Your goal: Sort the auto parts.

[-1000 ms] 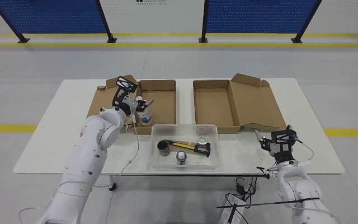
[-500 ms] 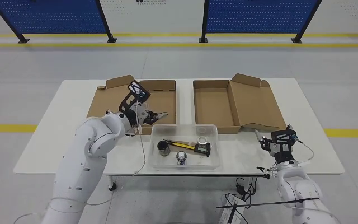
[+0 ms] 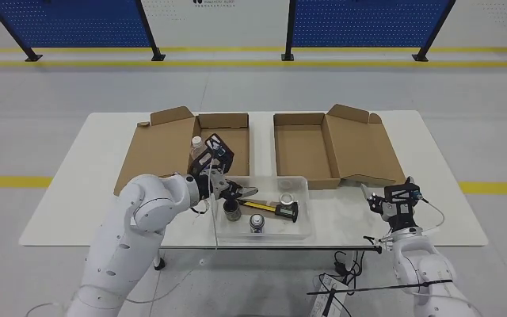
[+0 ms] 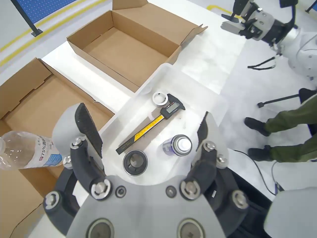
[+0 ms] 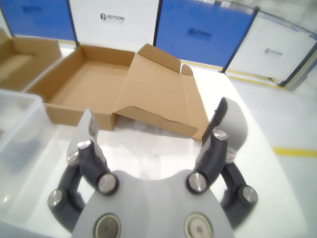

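Observation:
A clear plastic tray point(image 3: 261, 179) at the table's front holds a black ring point(image 3: 231, 208), a caliper point(image 3: 269, 206), a spray can point(image 3: 257, 223) and a silver ring point(image 3: 286, 198). My left gripper point(image 3: 238, 192) hangs open over the tray's left end. In the left wrist view, the gripper point(image 4: 143, 115) has its jaws spread with nothing between them. Below it lie the black ring point(image 4: 135, 159), the spray can point(image 4: 178, 145) and the caliper point(image 4: 151, 125). A clear bottle point(image 4: 27, 153) stands in the left cardboard box point(image 3: 158, 150). My right gripper point(image 5: 154, 110) stands open over the table near the front right edge.
A second, open cardboard box point(image 3: 305, 150) sits behind the tray on the right, its lid flap point(image 5: 158, 92) folded out toward my right gripper point(image 3: 371, 195). The tray's wall point(image 5: 22, 115) stands apart from that gripper. Bare table lies between them.
My left gripper moved away from the bottle in the left box and swung right and forward to above the tray. The right arm has not moved.

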Robot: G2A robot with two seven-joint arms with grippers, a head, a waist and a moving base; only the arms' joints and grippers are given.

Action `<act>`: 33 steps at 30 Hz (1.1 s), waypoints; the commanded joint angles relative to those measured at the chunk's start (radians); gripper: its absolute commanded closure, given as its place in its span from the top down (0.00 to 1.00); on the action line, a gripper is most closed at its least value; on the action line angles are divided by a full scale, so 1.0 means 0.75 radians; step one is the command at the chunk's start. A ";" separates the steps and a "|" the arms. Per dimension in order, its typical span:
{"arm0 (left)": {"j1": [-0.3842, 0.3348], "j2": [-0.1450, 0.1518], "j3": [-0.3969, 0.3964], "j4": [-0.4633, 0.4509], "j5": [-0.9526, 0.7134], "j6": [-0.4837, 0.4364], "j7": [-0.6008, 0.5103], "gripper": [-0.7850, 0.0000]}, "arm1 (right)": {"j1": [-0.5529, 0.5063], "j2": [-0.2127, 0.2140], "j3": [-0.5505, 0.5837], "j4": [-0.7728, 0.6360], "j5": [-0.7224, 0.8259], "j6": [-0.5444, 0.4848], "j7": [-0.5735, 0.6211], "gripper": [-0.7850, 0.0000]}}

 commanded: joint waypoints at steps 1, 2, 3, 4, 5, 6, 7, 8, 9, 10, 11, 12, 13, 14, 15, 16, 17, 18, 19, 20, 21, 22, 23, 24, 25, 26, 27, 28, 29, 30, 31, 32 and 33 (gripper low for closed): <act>-0.008 0.002 0.004 0.004 -0.004 -0.011 -0.013 1.00 | 0.000 0.000 0.000 0.000 0.000 0.000 0.000 1.00; -0.008 0.002 0.004 0.004 -0.004 -0.011 -0.013 1.00 | 0.000 0.000 0.000 0.000 0.000 0.000 0.000 1.00; -0.008 0.002 0.004 0.004 -0.004 -0.011 -0.013 1.00 | 0.000 0.000 0.000 0.000 0.000 0.000 0.000 1.00; -0.008 0.002 0.004 0.004 -0.004 -0.011 -0.013 1.00 | 0.000 0.000 0.000 0.000 0.000 0.000 0.000 1.00; -0.008 0.002 0.004 0.004 -0.004 -0.011 -0.013 1.00 | 0.000 0.000 0.000 0.000 0.000 0.000 0.000 1.00; -0.008 0.002 0.004 0.004 -0.004 -0.011 -0.013 1.00 | 0.000 0.000 0.000 0.000 0.000 0.000 0.000 1.00; -0.008 0.002 0.004 0.004 -0.004 -0.011 -0.013 1.00 | 0.000 0.000 0.000 0.000 0.000 0.000 0.000 1.00; -0.008 0.002 0.004 0.004 -0.004 -0.011 -0.013 1.00 | 0.000 0.000 0.000 0.000 0.000 0.000 0.000 1.00; -0.008 0.002 0.004 0.004 -0.004 -0.011 -0.013 1.00 | 0.000 0.000 0.000 0.000 0.000 0.000 0.000 1.00; -0.008 0.002 0.004 0.004 -0.004 -0.011 -0.013 1.00 | 0.000 0.000 0.000 0.000 0.000 0.000 0.000 1.00; -0.008 0.002 0.004 0.004 -0.004 -0.011 -0.013 1.00 | 0.000 0.000 0.000 0.000 0.000 0.000 0.000 1.00; -0.008 0.002 0.004 0.004 -0.004 -0.011 -0.013 1.00 | 0.000 0.000 0.000 0.000 0.000 0.000 0.000 1.00; -0.008 0.002 0.004 0.004 -0.004 -0.011 -0.013 1.00 | 0.000 0.000 0.000 0.000 0.000 0.000 0.000 1.00; -0.008 0.002 0.004 0.004 -0.004 -0.011 -0.013 1.00 | 0.000 0.000 0.000 0.000 0.000 0.000 0.000 1.00; -0.008 0.002 0.004 0.004 -0.004 -0.011 -0.013 1.00 | 0.000 0.000 0.000 0.000 0.000 0.000 0.000 1.00; -0.008 0.002 0.004 0.004 -0.004 -0.011 -0.013 1.00 | 0.000 0.000 0.000 0.000 0.000 0.000 0.000 1.00; -0.005 0.001 0.005 0.003 -0.009 -0.007 -0.003 1.00 | 0.000 0.000 0.000 0.000 0.000 0.000 0.000 1.00; 0.001 0.000 0.008 0.002 -0.013 0.001 0.013 1.00 | 0.000 0.000 0.000 0.000 0.000 0.000 0.000 1.00; 0.009 0.000 0.018 0.002 -0.012 0.013 0.023 1.00 | 0.000 0.000 0.000 0.000 0.000 0.000 0.000 1.00; 0.012 -0.001 0.031 -0.001 0.000 0.027 0.021 1.00 | 0.000 0.000 0.000 0.000 0.000 0.000 0.000 1.00; 0.017 -0.002 0.046 -0.008 0.006 0.055 0.023 1.00 | 0.000 0.000 0.000 0.000 0.000 0.000 0.000 1.00; 0.025 -0.004 0.063 -0.015 -0.005 0.081 0.024 1.00 | 0.000 0.000 0.000 0.000 0.000 0.000 0.000 1.00; 0.030 -0.006 0.081 -0.023 -0.014 0.102 0.016 1.00 | 0.000 0.000 0.000 0.000 0.000 0.000 0.000 1.00; 0.035 -0.008 0.102 -0.031 -0.012 0.119 -0.001 1.00 | 0.000 0.000 0.000 0.000 0.000 0.000 0.000 1.00; 0.037 -0.009 0.120 -0.037 -0.010 0.136 -0.012 1.00 | 0.000 0.000 0.000 0.000 0.000 0.000 0.000 1.00; 0.039 -0.010 0.141 -0.042 0.004 0.151 -0.029 1.00 | 0.000 0.000 0.000 0.000 0.000 0.000 0.000 1.00; 0.041 -0.011 0.162 -0.045 0.019 0.167 -0.042 1.00 | 0.000 0.000 0.000 0.000 0.000 0.000 0.000 1.00; 0.042 -0.013 0.183 -0.046 0.031 0.181 -0.052 1.00 | 0.000 0.000 0.000 0.000 0.000 0.000 0.000 1.00; 0.046 -0.015 0.208 -0.043 0.035 0.189 -0.067 1.00 | 0.000 0.000 0.000 0.000 0.000 0.000 0.000 1.00; 0.045 -0.016 0.226 -0.038 0.036 0.201 -0.078 1.00 | 0.000 0.000 0.000 0.000 0.000 0.000 0.000 1.00; 0.042 -0.018 0.240 -0.030 0.033 0.217 -0.085 1.00 | 0.000 0.000 0.000 0.000 0.000 0.000 0.000 1.00; 0.040 -0.020 0.253 -0.022 0.034 0.232 -0.093 1.00 | 0.000 0.000 0.000 0.000 0.000 0.000 0.000 1.00; 0.037 -0.021 0.266 -0.017 0.037 0.244 -0.100 1.00 | 0.000 0.000 0.000 0.000 0.000 0.000 0.000 1.00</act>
